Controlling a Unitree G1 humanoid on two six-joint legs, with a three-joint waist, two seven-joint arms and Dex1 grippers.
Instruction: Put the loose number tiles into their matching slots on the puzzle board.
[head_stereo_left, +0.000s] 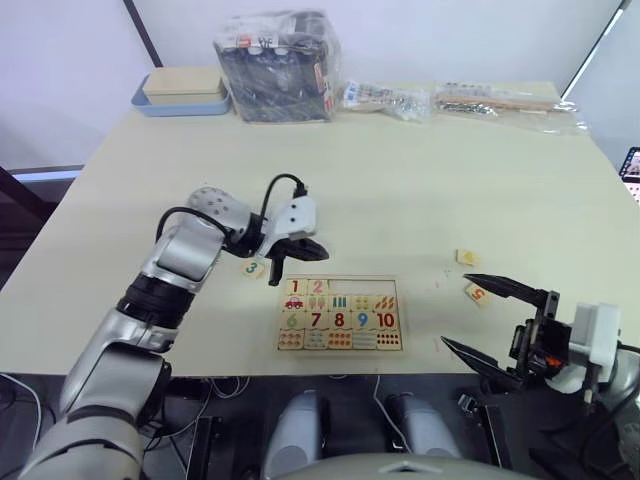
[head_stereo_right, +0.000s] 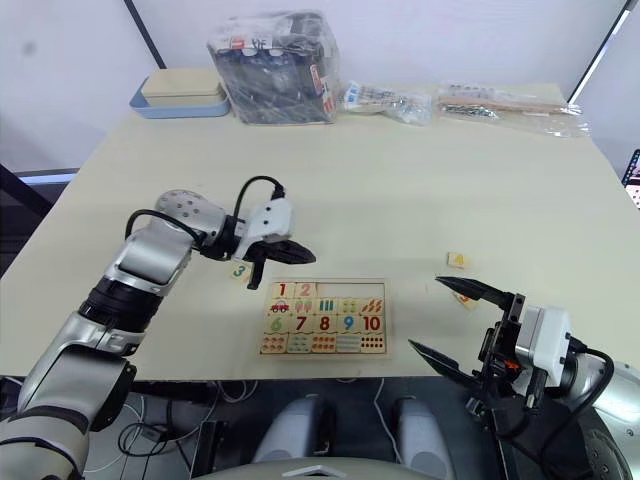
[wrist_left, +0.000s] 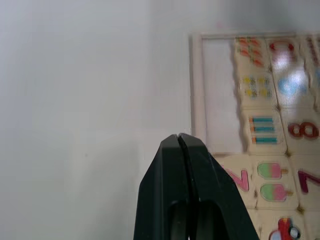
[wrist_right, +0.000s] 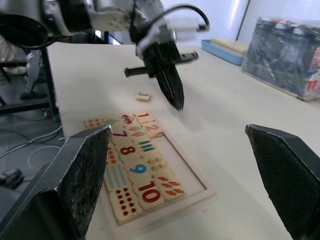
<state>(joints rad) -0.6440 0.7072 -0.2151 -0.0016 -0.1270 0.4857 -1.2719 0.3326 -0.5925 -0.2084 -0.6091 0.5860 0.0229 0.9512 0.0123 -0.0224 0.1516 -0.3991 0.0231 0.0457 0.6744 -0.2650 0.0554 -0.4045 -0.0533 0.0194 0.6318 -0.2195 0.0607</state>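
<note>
The puzzle board (head_stereo_left: 338, 313) lies near the table's front edge. Tiles 1 (head_stereo_left: 295, 287) and 2 (head_stereo_left: 317, 287) sit in its top row, and the slots to their right (head_stereo_left: 362, 288) are bare. My left gripper (head_stereo_left: 277, 272) is shut and holds nothing; it points down just off the board's far left corner. The loose 3 tile (head_stereo_left: 252, 267) lies on the table just left of it. Two more loose tiles lie right of the board: one with a yellow digit (head_stereo_left: 467, 257) and an orange 5 (head_stereo_left: 477, 293). My right gripper (head_stereo_left: 455, 310) stands wide open beside the 5 tile.
Along the far edge of the table are a blue tray with a wooden box (head_stereo_left: 180, 92), a plastic-wrapped dark container (head_stereo_left: 280, 65) and two clear bags of small parts (head_stereo_left: 385, 98) (head_stereo_left: 505, 100). The board's raised rim (wrist_left: 197, 100) is next to my left fingertips.
</note>
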